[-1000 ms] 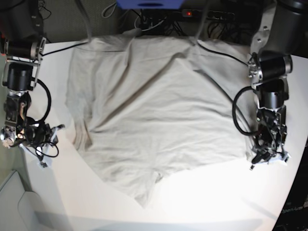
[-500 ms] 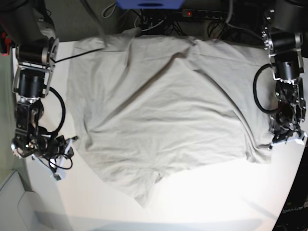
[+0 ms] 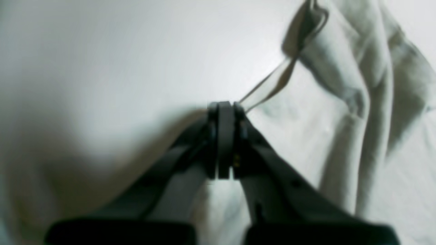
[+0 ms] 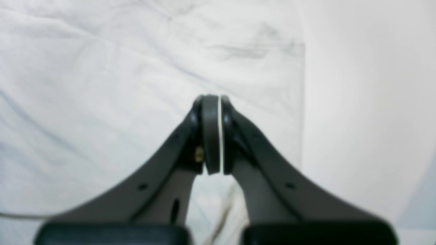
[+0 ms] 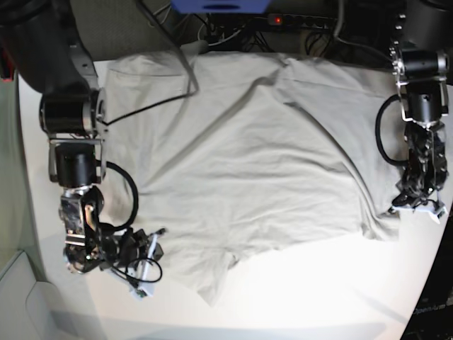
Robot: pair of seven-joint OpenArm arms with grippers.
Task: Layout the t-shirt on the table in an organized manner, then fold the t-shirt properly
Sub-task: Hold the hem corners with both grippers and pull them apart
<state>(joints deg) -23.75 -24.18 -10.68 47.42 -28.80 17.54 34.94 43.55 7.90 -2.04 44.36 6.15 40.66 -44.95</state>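
The t-shirt (image 5: 241,163) lies spread and wrinkled across the table (image 5: 297,297), 1 hem corner pointing forward. The left gripper (image 3: 224,108) pinches its edge; the right gripper (image 4: 212,102) is closed, empty.

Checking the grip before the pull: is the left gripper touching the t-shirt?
Touching. The left wrist view shows the left gripper shut on a taut edge of the t-shirt.

Bare table (image 5: 304,297) below t-shirt (image 5: 241,156)
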